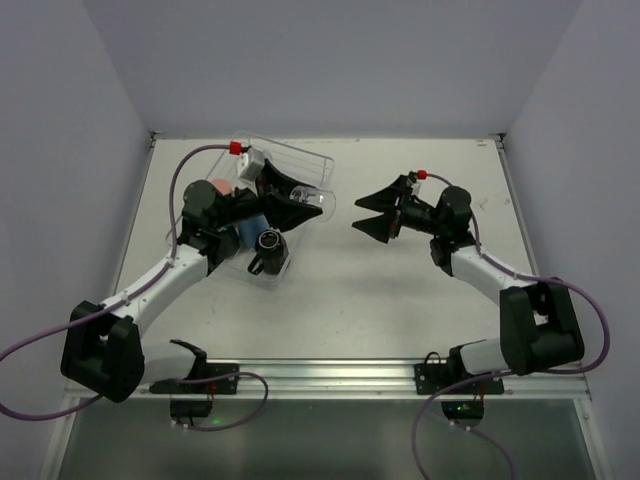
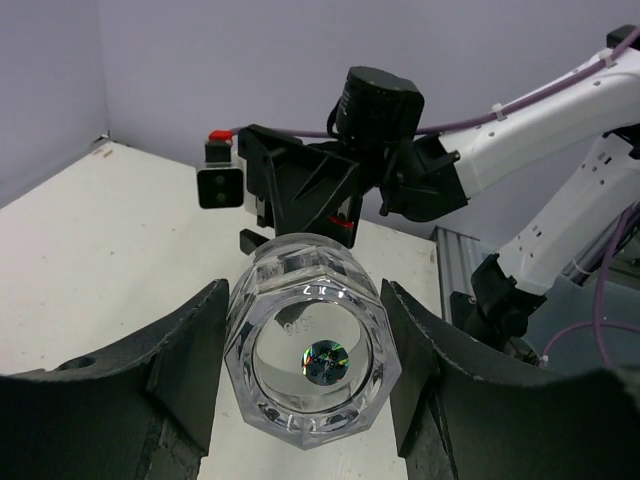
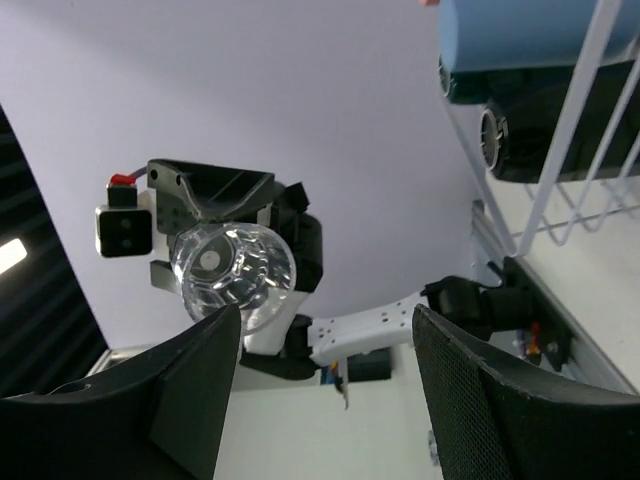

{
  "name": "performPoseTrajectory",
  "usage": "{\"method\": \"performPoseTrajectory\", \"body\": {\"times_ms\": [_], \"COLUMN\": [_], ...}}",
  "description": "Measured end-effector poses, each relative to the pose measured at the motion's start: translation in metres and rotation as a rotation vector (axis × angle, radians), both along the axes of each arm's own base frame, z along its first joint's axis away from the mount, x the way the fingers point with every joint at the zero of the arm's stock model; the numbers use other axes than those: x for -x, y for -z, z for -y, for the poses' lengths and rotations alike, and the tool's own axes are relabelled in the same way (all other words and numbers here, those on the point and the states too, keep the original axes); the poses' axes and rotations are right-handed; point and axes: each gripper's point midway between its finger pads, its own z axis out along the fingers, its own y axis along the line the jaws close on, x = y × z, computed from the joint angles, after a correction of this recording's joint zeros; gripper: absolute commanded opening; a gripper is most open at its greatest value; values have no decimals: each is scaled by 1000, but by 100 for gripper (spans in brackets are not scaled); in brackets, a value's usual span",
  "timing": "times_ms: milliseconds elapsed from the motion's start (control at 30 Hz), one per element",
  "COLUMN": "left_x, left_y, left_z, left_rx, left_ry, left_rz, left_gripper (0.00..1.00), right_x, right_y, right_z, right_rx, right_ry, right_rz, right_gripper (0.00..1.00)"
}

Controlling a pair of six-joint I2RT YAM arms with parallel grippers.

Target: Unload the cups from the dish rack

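Observation:
My left gripper is shut on a small clear glass and holds it sideways, off the table, just right of the dish rack. In the left wrist view the faceted glass sits between my two fingers, base toward the camera. My right gripper is open and empty, facing the glass across a short gap. It sees the glass ahead of its left finger. A salmon-pink tumbler, a light-blue tumbler and a black mug stay in the rack.
The rack's thin prongs fill the right wrist view's upper right, with the blue tumbler and black mug behind them. White walls enclose the table on three sides.

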Motion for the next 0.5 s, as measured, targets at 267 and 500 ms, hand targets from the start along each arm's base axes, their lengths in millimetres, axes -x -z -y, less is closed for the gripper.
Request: {"method": "performPoseTrajectory", "body": {"times_ms": [267,500], "left_x": [13,16], "left_y": [9,12], "left_z": [7,10], "left_rx": [3,0], "left_ry": [54,69], "left_rz": [3,-3], "left_gripper": [0,0], "right_x": [22,32], "right_y": [-35,-59], "right_z": [-29,-40], "right_rx": [-103,-147], "right_ry": [-128,-175], "right_rz": [17,65], "right_gripper": [68,66]}}
